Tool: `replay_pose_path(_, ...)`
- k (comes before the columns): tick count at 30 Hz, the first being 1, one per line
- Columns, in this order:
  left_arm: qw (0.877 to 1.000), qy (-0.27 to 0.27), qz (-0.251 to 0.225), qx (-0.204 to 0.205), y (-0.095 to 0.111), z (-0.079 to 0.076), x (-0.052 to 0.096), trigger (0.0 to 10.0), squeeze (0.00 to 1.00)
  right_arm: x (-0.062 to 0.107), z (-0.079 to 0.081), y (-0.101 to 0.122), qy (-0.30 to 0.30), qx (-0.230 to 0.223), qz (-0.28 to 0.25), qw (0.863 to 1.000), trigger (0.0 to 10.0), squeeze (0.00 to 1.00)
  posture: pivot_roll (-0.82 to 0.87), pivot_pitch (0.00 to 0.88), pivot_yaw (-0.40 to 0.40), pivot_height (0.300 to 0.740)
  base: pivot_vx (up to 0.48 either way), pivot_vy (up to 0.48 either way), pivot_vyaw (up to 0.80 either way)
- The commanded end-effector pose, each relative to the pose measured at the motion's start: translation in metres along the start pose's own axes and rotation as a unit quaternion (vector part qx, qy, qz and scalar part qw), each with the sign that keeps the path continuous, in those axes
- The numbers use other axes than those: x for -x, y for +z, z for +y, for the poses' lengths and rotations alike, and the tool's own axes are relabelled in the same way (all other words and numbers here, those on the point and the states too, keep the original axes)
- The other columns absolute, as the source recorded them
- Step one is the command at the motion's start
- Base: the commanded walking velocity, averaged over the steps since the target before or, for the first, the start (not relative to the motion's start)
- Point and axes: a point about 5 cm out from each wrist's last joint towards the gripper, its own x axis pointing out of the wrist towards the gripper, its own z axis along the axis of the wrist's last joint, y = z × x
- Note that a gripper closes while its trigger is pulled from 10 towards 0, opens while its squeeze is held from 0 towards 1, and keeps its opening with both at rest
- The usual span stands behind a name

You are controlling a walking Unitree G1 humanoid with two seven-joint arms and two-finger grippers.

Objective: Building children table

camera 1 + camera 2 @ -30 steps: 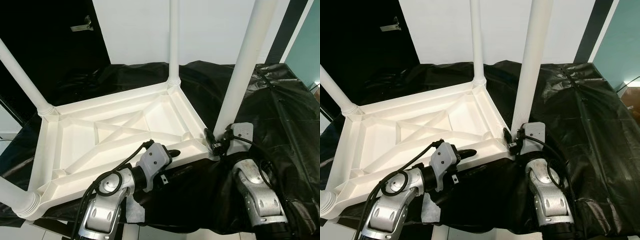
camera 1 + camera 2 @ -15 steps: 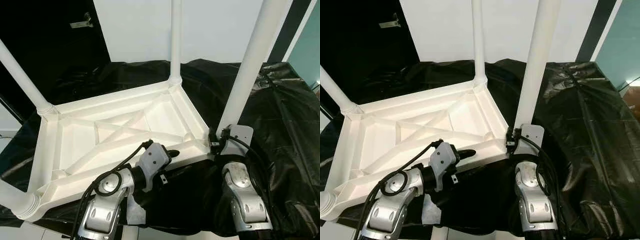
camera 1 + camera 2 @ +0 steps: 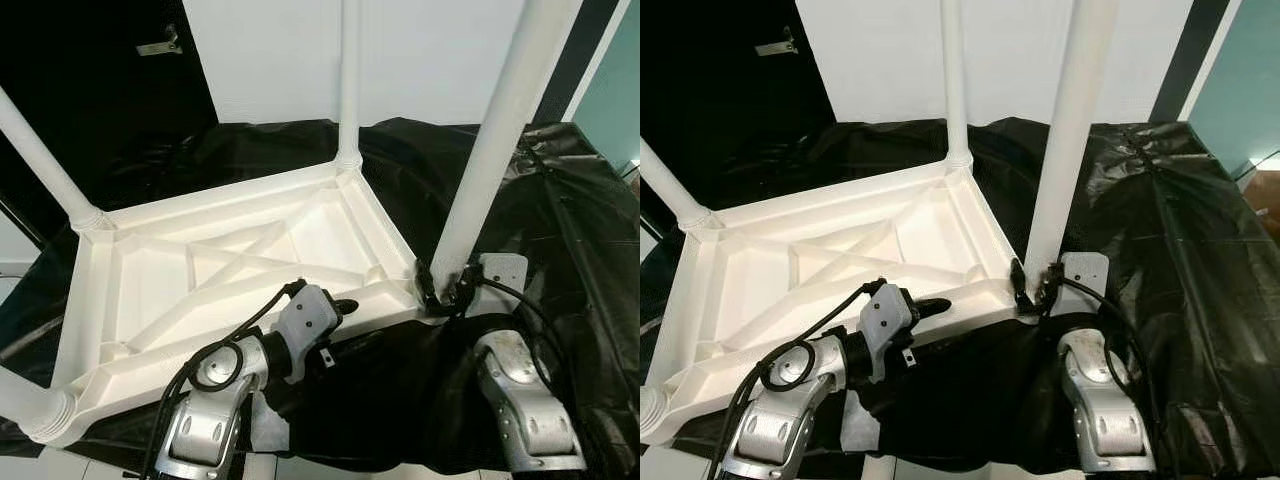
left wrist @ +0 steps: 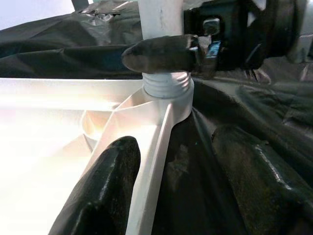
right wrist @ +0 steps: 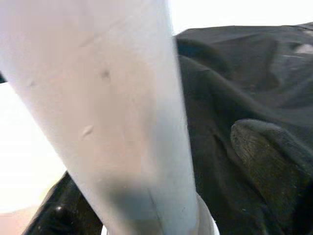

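Observation:
A white plastic table top point(image 3: 240, 265) lies upside down on a black sheet, its legs standing upward. The near right leg point(image 3: 490, 150) rises from the near right corner, and threads show at its base point(image 4: 166, 84). My right gripper point(image 3: 445, 288) is open around that leg just above the corner socket, with one finger point(image 4: 156, 51) across its front. My left gripper point(image 3: 340, 315) is open and straddles the table's near rim. One finger point(image 4: 105, 191) lies inside the rim, and the other finger point(image 4: 259, 181) stands apart outside it.
Three more white legs stand at the far corner point(image 3: 348, 80), the left corner point(image 3: 45, 150) and the near left corner point(image 3: 30, 405). The black plastic sheet point(image 3: 560, 200) covers the support and hangs over its front edge. A dark door point(image 3: 160, 45) stands behind on the left.
My right arm has swung to the right around the base of the near right leg, with its fingers open around it. The left gripper stays at the rim.

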Motion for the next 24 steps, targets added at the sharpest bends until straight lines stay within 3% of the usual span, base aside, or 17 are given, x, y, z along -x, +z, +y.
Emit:
replay_pose_path(1,0.998,0.07,0.005,-0.001,0.0,0.008,0.002,10.0,0.0,0.002,-0.001,0.003,0.021,-0.005,-0.009,1.0,10.0,0.0,-0.07,0.038,0.043,0.74,0.0,0.0,0.0)
replay_pose_path(5,0.998,0.066,0.004,-0.001,0.0,0.008,0.001,10.0,0.0,-0.001,-0.009,0.009,0.152,0.03,-0.01,0.988,10.0,0.0,-0.07,0.037,0.054,0.74,0.0,0.0,0.0)
replay_pose_path(14,0.998,0.065,0.003,-0.004,0.001,0.01,0.0,10.0,0.0,-0.024,-0.011,0.015,0.237,0.053,-0.006,0.97,10.0,0.0,-0.06,0.035,0.057,0.74,0.0,0.0,0.0)
replay_pose_path(15,0.998,0.065,0.002,-0.004,0.001,0.009,0.0,10.0,0.0,-0.026,-0.009,0.014,0.248,0.056,-0.003,0.967,4.7,0.0,-0.06,0.036,0.055,0.74,0.0,0.0,0.0)
replay_pose_path(17,0.998,0.066,0.002,-0.003,0.001,0.009,0.0,10.0,0.0,-0.028,-0.004,0.01,0.265,0.06,0.003,0.962,2.5,0.0,-0.06,0.036,0.054,0.74,0.0,0.0,0.0)
replay_pose_path(18,0.998,0.066,0.002,-0.003,0.001,0.009,0.0,10.0,0.0,-0.027,-0.004,0.008,0.273,0.061,0.004,0.96,2.5,0.0,-0.06,0.036,0.054,0.74,0.0,0.0,0.0)
replay_pose_path(19,0.998,0.067,0.003,-0.003,0.0,0.009,0.001,10.0,0.0,-0.026,-0.003,0.007,0.278,0.059,0.006,0.959,0.0,0.0,-0.06,0.037,0.054,0.74,0.0,0.0,0.0)
replay_pose_path(24,0.998,0.067,0.004,-0.003,0.0,0.009,0.001,10.0,0.0,-0.022,-0.006,0.001,0.273,0.054,0.019,0.96,0.0,0.0,-0.06,0.039,0.058,0.74,0.0,0.0,0.0)
